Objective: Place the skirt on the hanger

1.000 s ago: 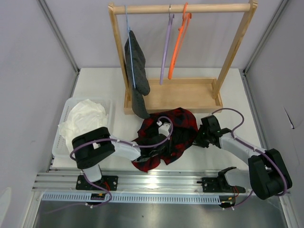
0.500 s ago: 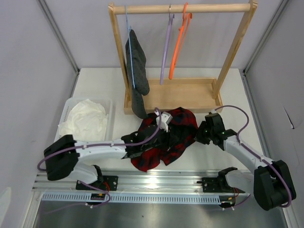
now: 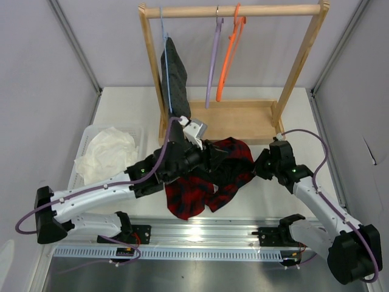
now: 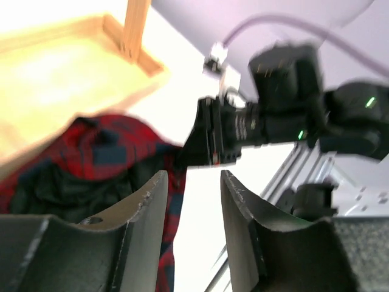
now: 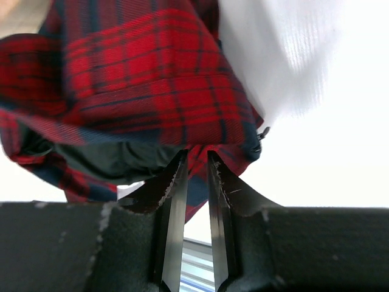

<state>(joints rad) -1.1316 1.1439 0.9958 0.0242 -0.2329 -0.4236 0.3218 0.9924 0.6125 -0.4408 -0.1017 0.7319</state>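
the red-and-black plaid fabric skirt lay crumpled mid-frame on the white worktop; right jaws clenched its right edge, left jaws gaped released over it.

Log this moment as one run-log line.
left gripper: open, over skirt | right gripper: shut on skirt edge | skirt: crumpled on table | lilac hanger: bare, hanging on wooden rack

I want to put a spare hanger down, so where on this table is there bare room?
Bare table lies behind the basket, left of the rack, and again right of the rack's base. The middle is crowded: skirt, left hand and right hand meet there.
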